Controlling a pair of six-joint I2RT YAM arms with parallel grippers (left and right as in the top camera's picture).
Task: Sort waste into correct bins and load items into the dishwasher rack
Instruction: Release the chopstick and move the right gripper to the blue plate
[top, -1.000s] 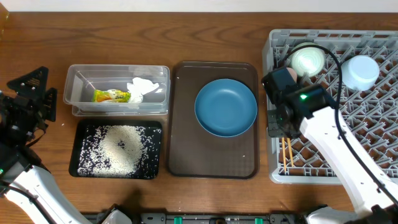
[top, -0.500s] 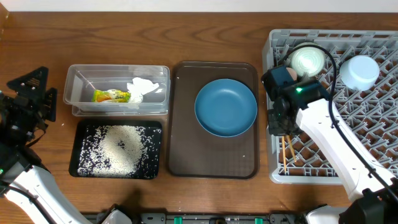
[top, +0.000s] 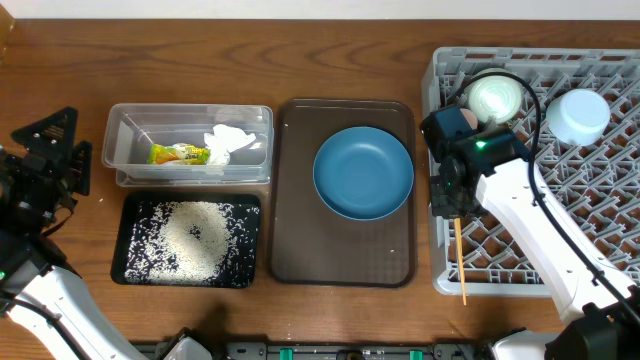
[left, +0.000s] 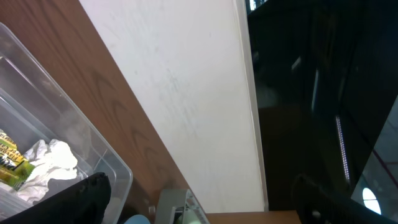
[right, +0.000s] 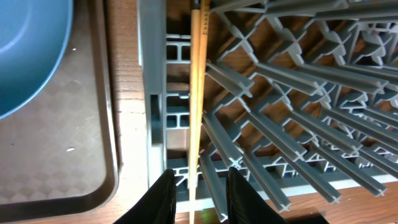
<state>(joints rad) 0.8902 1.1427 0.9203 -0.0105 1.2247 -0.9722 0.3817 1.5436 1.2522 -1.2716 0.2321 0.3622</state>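
the dishwasher rack (top: 530, 57) at right is being loaded; the blue plate (top: 363, 172) is being borne by the brown tray (top: 340, 260) at centre, likely nearest the right gripper (right: 200, 196), whose jaws are being held slightly parted, empty, astride chopsticks (top: 460, 262) lying top-to-bottom along the rack's left edge.

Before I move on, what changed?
The right gripper opened and let go of the wooden chopsticks; they slid toward the near edge of the light grey plastic rack, tips poking past it. The round dark blue plate and left gripper stayed put.
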